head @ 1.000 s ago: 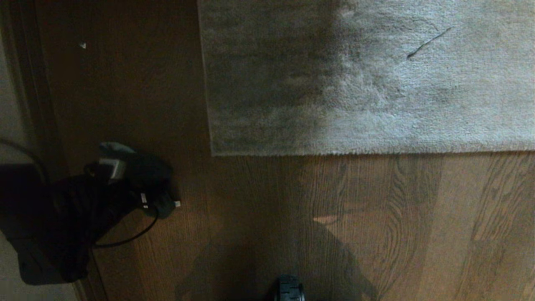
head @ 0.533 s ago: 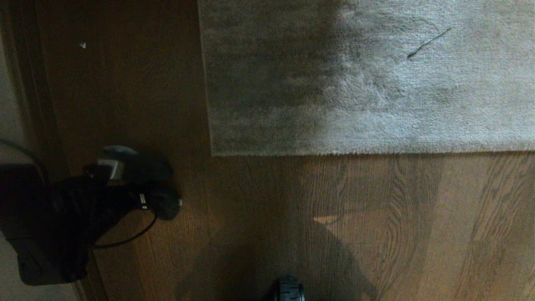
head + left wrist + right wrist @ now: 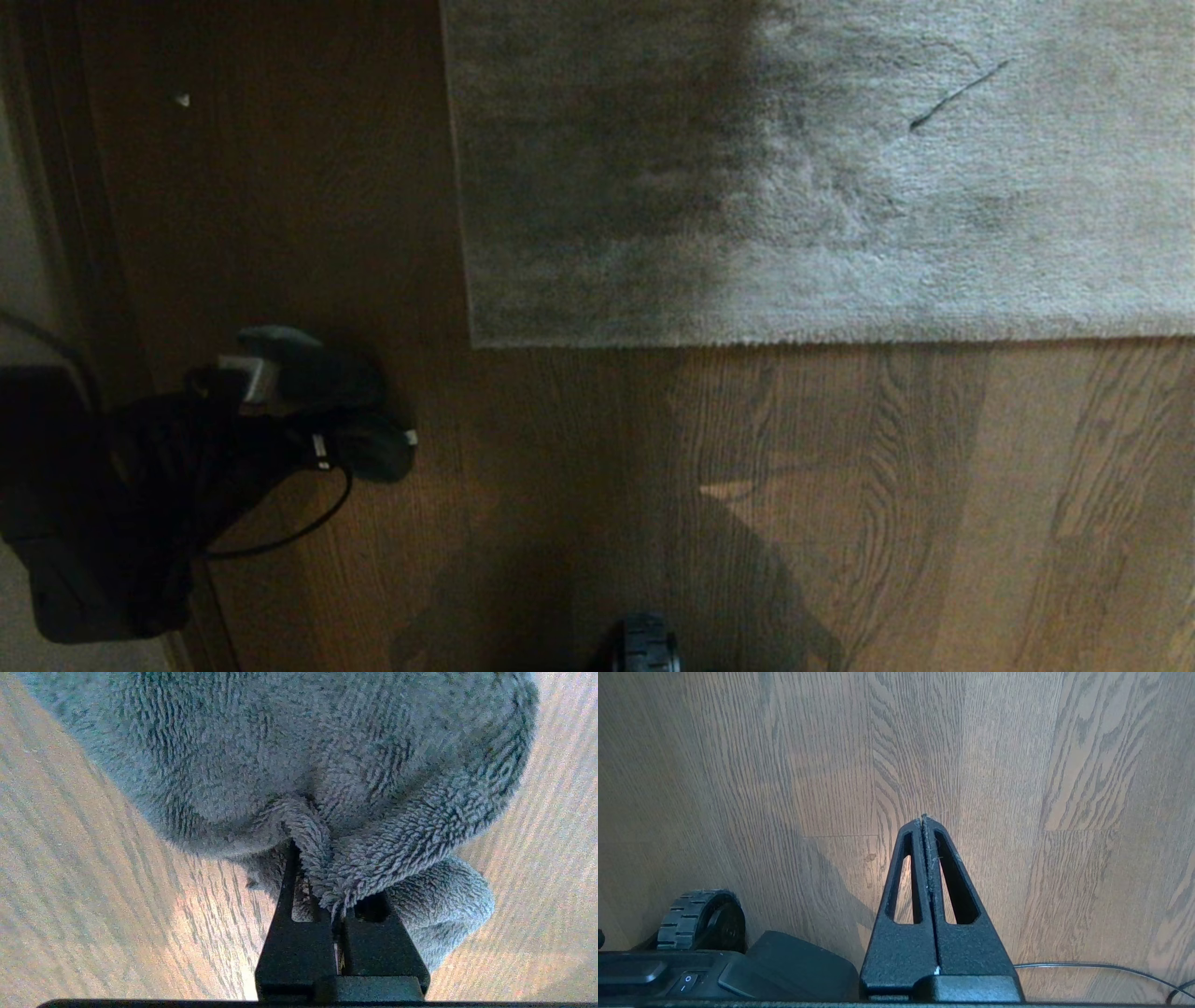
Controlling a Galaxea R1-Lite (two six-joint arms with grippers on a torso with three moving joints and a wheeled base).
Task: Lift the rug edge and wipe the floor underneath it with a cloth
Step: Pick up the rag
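The brown wooden-board floor (image 3: 653, 448) with dark wavy grain fills most of the head view. On its far right side lies the large light grey short-pile rug, flat, its straight near rug edge (image 3: 822, 342) running to a square corner (image 3: 474, 343) a little left of the scene's middle. Nothing has lifted it yet.

At the near left, well apart from that corner, the black left gripper (image 3: 332, 891) is down at the floor, its jaws pinched nearly together on a raised fold of the small plush grey microfibre cloth (image 3: 299, 760). Most of the cloth spreads over the boards beyond the fingertips, and a lobe bulges beside one finger. The black right gripper (image 3: 924, 821) hangs over bare boards near the robot's base with its jaws pressed together, holding nothing; a ridged black wheel (image 3: 700, 917) shows beside it.

The step in hand looks like securing the cloth. To do it well, I would raise it slowly and check that the fold does not slip out of the pinch. The grip is on a thin pleat, so the plush pile could slide. Then I would carry it right and farther out toward the corner, leaving the right gripper free to lift the rug.
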